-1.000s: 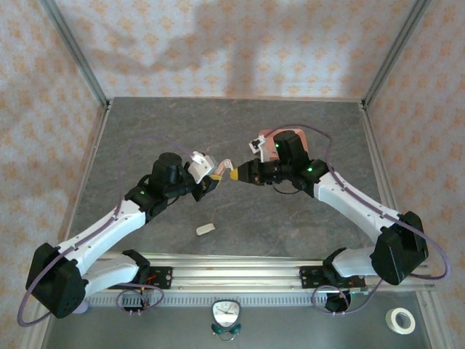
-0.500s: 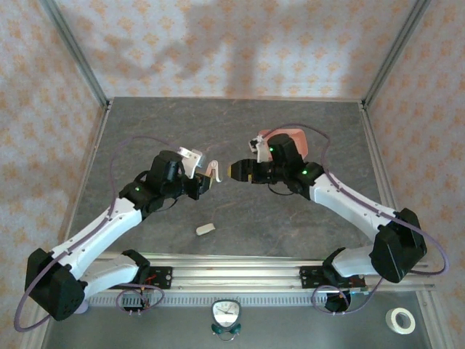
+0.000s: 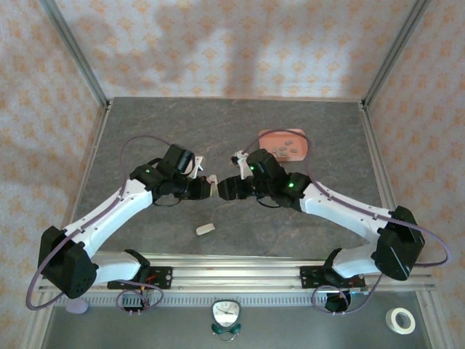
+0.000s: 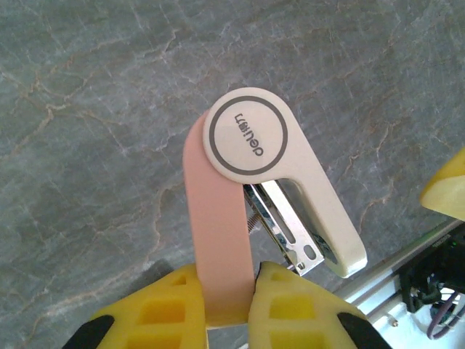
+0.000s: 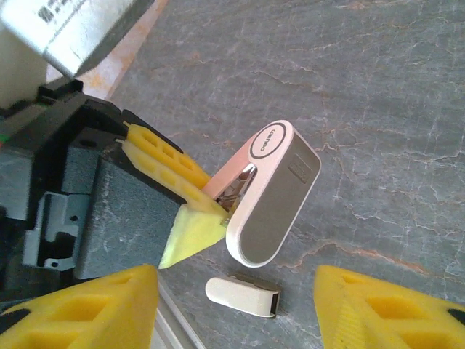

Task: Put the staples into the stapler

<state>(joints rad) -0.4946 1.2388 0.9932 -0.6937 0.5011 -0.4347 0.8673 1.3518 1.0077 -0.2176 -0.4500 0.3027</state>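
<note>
The stapler, pink and cream with a round logo disc, hangs hinged open above the grey table. My left gripper is shut on its pink arm, and the metal staple channel is exposed. From above, the stapler sits between my left gripper and right gripper. My right gripper stands open and holds nothing, facing the stapler's cream base. The staples lie as small pale grey strips in the salmon-pink tray behind the right arm.
A small loose cream part lies on the table in front of the grippers, and the right wrist view has it below the stapler. A metal rail runs along the near edge. A tape roll sits at the bottom right.
My right gripper has opened and let go of the stapler's end, and its arm has swung left off the tray. The left gripper has shifted slightly lower with the stapler.
</note>
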